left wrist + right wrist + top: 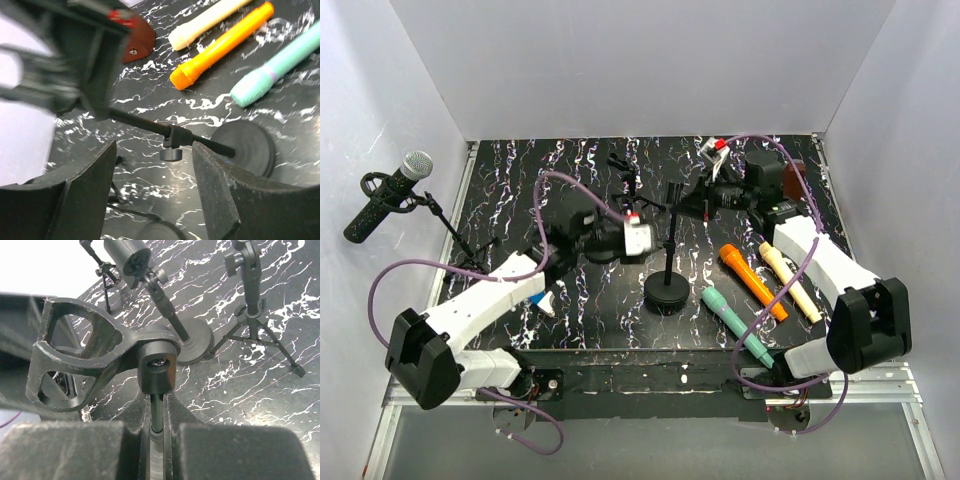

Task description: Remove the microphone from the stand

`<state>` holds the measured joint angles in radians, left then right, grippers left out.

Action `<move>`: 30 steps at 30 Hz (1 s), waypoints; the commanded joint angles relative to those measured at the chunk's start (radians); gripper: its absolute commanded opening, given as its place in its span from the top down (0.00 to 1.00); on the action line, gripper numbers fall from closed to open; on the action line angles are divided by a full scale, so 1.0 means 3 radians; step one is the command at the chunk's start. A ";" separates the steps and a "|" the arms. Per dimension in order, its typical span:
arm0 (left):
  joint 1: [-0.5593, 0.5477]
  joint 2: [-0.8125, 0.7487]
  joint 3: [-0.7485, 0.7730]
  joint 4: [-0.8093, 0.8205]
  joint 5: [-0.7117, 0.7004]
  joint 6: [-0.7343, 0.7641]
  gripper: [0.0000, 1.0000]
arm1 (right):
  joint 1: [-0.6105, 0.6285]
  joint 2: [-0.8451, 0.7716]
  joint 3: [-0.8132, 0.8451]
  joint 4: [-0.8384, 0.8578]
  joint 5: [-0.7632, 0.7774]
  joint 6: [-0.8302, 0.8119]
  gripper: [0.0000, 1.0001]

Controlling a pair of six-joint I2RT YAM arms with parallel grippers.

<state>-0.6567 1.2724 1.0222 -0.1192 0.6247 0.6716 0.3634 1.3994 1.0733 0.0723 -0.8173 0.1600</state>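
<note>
A black microphone with a silver grille (390, 195) sits in the clip of a tripod stand (455, 238) at the far left, away from both grippers. A round-base stand (665, 290) stands mid-table. My right gripper (708, 200) is shut on its upper rod (156, 415), just below its empty clip (75, 360). My left gripper (645, 238) is open beside the same stand. In the left wrist view its fingers (210, 200) are spread, with the pole (145, 125) and its knob (171, 152) just beyond the tips.
An orange microphone (752, 280), a cream one (790, 282) and a teal one (735, 322) lie at the right front. A second tripod stand (625, 170) is at the back. The right wrist view shows another round-base stand (195, 347) topped by a black cylinder (132, 255).
</note>
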 commanded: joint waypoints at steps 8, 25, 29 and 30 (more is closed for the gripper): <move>-0.0153 0.0130 -0.0636 0.0658 -0.0293 0.1627 0.48 | -0.0081 0.0218 0.0395 0.0168 -0.0144 0.0591 0.99; -0.0184 0.0524 -0.0421 0.0643 -0.0262 0.1653 0.61 | -0.0127 0.0331 0.0447 0.0260 -0.0206 0.0709 0.99; -0.0183 0.0575 -0.0360 0.0658 -0.0262 0.1551 0.77 | -0.0132 0.0316 0.0426 0.0291 -0.0216 0.0704 0.99; -0.0178 0.0591 -0.0319 0.0638 -0.0287 0.1479 0.86 | -0.0132 0.0305 0.0421 0.0286 -0.0231 0.0684 0.99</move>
<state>-0.7074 1.4399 0.8661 0.0769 0.5262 1.1473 0.3279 1.5085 1.1408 0.0830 -0.8356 0.3141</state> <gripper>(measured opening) 0.250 0.086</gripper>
